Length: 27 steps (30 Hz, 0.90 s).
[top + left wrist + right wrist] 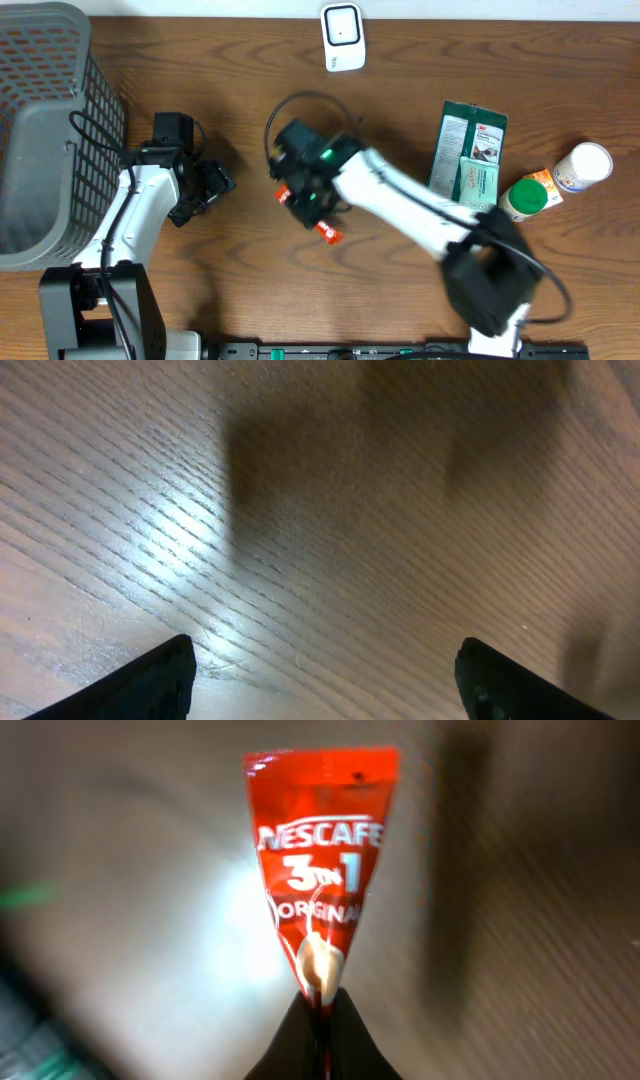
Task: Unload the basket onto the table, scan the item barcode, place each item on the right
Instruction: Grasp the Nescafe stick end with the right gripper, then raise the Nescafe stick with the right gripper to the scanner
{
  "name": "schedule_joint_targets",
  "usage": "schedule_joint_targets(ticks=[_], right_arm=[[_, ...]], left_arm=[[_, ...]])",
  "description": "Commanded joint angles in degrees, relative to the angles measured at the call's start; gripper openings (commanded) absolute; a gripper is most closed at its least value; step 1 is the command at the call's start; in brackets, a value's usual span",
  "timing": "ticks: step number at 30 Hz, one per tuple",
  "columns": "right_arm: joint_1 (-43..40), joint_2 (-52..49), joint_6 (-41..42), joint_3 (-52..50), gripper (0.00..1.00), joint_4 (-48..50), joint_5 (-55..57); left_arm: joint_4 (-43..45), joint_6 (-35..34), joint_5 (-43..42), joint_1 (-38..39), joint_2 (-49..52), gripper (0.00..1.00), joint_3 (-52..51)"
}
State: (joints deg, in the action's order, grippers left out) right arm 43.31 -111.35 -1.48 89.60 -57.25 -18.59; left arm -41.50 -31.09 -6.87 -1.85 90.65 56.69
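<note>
White arm shells (400, 197), black joints (490, 285), cables (300, 96), black tool fingers (150, 680)

A strip of bare table (250, 130) lay between the left pincer (214, 188) and the right pincer (303, 203). Nothing stood between the right pincer and the scanner (343, 38). The basket (50, 130) stood close behind the left pincer, beside its arm. Well behind the right pincer, boxes (470, 150) and two jars (525, 197) blocked the way past its arm.
</note>
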Motion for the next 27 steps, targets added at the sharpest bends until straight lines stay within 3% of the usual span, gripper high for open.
schedule_joint_targets(ticks=[1, 6, 12, 25, 27], right_arm=[[-7.4, 7.0, -8.2, 4.0, 0.01, -4.4, -25.8], [-14.4, 8.8, -13.5, 4.0, 0.01, -9.4, -41.6], [-15.6, 8.8, -16.6, 4.2, 0.01, -9.4, -48.0], [-15.6, 8.8, -16.0, 7.1, 0.01, -7.6, -62.2], [-15.5, 8.8, -11.8, 7.1, 0.01, -4.3, -63.2]], left_arm=[[0.0, 0.4, 1.2, -0.3, -0.1, 0.85, 0.0], [0.0, 0.4, 1.2, -0.3, -0.1, 0.85, 0.0], [0.0, 0.4, 1.2, -0.3, -0.1, 0.85, 0.0], [0.0, 0.4, 1.2, -0.3, -0.1, 0.85, 0.0], [0.0, 0.4, 1.2, -0.3, -0.1, 0.85, 0.0]])
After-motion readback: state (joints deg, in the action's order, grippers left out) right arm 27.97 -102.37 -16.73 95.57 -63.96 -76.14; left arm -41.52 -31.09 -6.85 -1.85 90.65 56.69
